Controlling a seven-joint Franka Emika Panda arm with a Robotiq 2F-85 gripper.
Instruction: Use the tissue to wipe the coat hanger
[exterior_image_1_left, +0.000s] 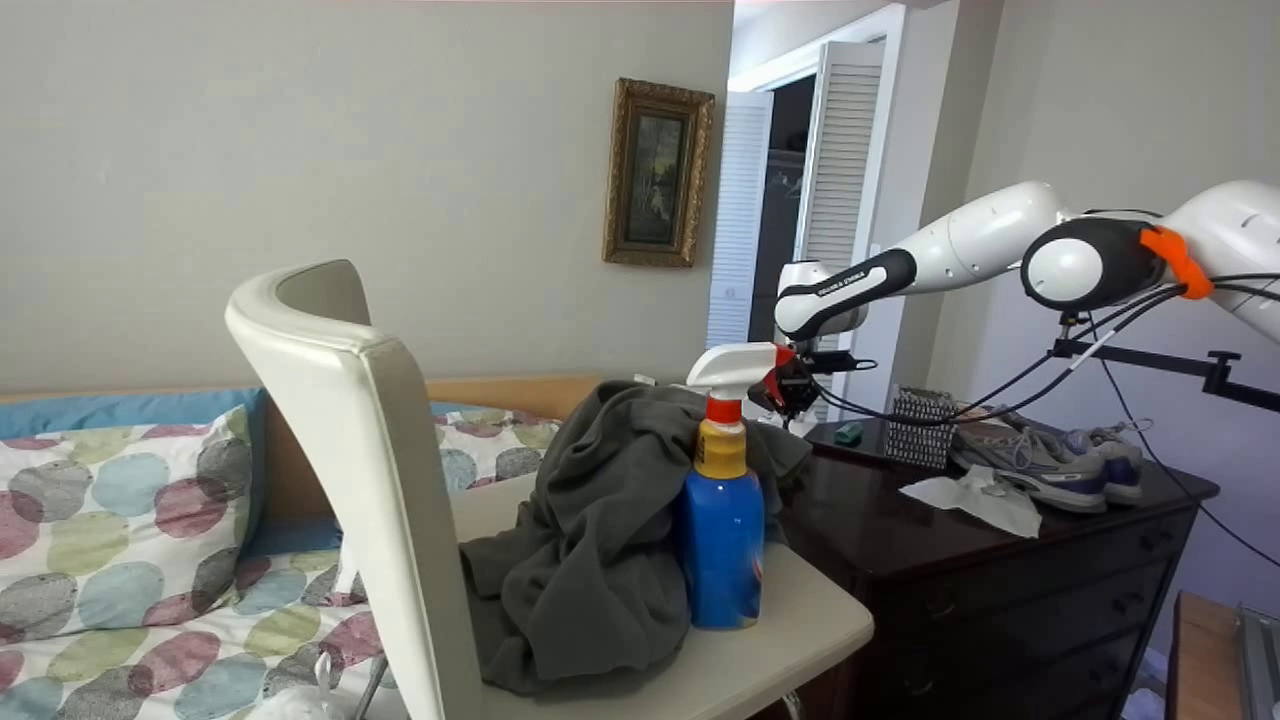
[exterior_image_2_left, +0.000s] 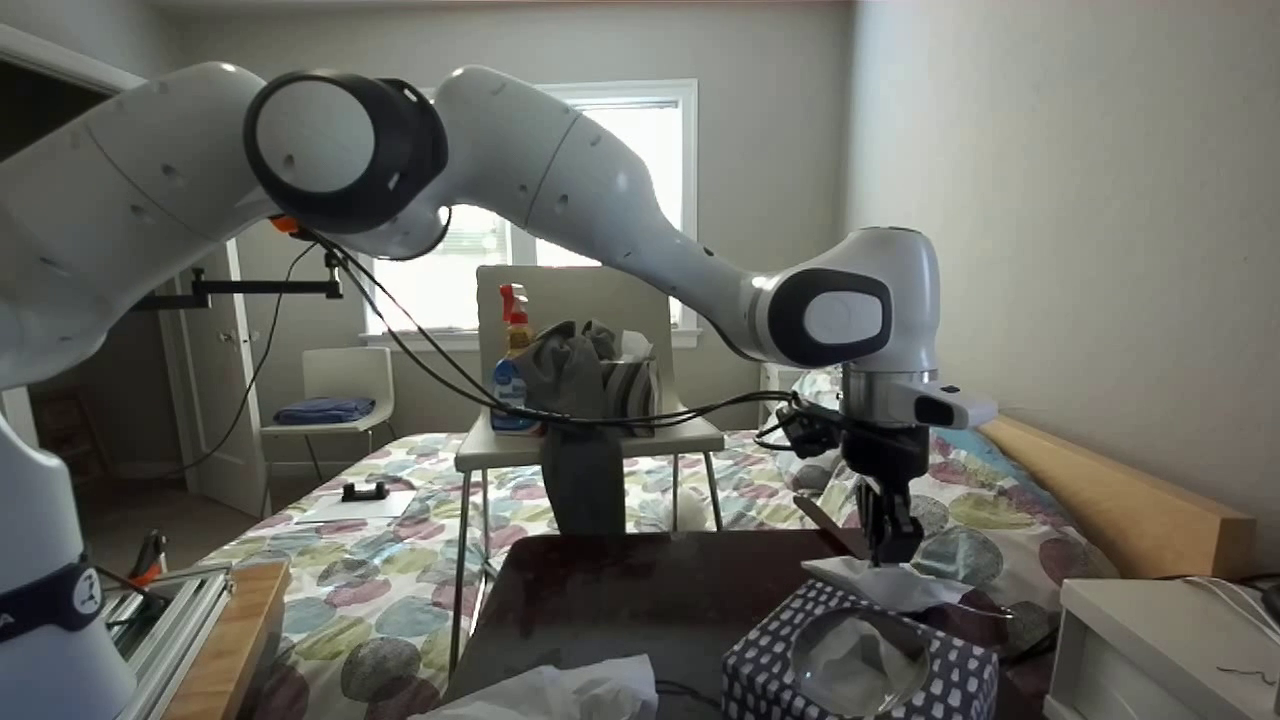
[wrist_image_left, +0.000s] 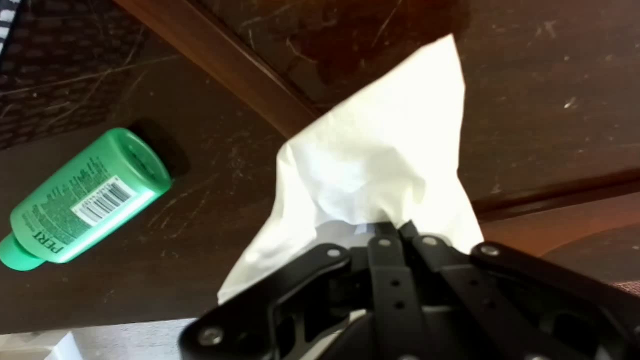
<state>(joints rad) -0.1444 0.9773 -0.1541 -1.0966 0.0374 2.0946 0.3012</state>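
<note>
Right now the gripper (wrist_image_left: 397, 230) points down over the dark dresser (exterior_image_1_left: 870, 520), and its fingers are closed together on the tissue (wrist_image_left: 380, 155), a crumpled white sheet that fans out from the tips. Behind part of that sheet, as the wrist view has it, runs what looks like the wooden coat hanger (wrist_image_left: 227, 67), a brown bar slanting in from the top edge; whether paper and wood touch, I cannot tell. A green bottle (wrist_image_left: 87, 200) lettered PERT lies on its side, apart from the sheet. In an exterior view the robot arm (exterior_image_2_left: 620, 190) arches across and drops straight down at its end, with the tissue showing under the fingertips, beyond a patterned tissue box (exterior_image_2_left: 750, 660) whose round opening shows more paper (exterior_image_2_left: 855, 660). A second sheet (exterior_image_1_left: 985, 500) lies on the dresser top beside some shoes (exterior_image_1_left: 1050, 460). In an exterior view a pale chair (exterior_image_1_left: 800, 610) bears a grey heap of cloth (exterior_image_1_left: 600, 540), and a blue spray bottle (exterior_image_1_left: 725, 550) stands upright just beside the heap, its head covering part of the gripper. Behind the chair is a bed (exterior_image_1_left: 190, 670) with a spotted cover, and a framed picture (exterior_image_1_left: 658, 175) hangs on the wall (exterior_image_1_left: 450, 200).
</note>
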